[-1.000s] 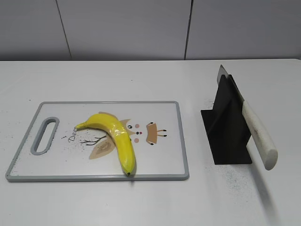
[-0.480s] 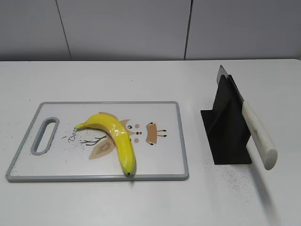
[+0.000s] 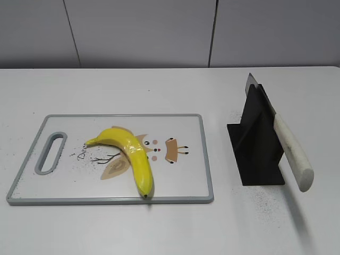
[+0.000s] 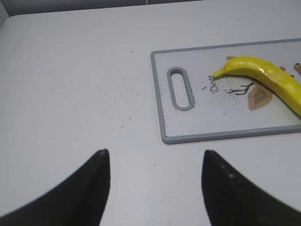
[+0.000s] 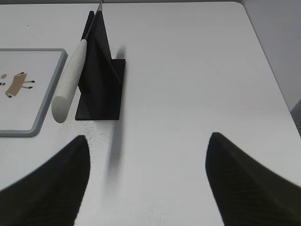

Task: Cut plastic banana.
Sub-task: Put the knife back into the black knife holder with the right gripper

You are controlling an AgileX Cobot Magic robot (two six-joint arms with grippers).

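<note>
A yellow plastic banana [image 3: 130, 154] lies whole on a white cutting board with a grey rim [image 3: 205, 159]; both also show in the left wrist view, the banana [image 4: 263, 75] on the board [image 4: 162, 122]. A knife with a white handle [image 3: 292, 151] rests slanted in a black stand [image 3: 255, 143]; in the right wrist view the handle [image 5: 69, 84] leans on the stand [image 5: 101, 80]. My left gripper [image 4: 155, 155] is open and empty over bare table, left of the board. My right gripper [image 5: 148, 139] is open and empty, near and right of the stand. Neither gripper shows in the exterior view.
The white table [image 3: 159, 85] carries dark specks around the board and stand. A grey wall [image 3: 138, 32] stands behind it. The table's right edge [image 5: 268, 70] shows in the right wrist view. The board has a slot handle [image 3: 50, 153] at its left end.
</note>
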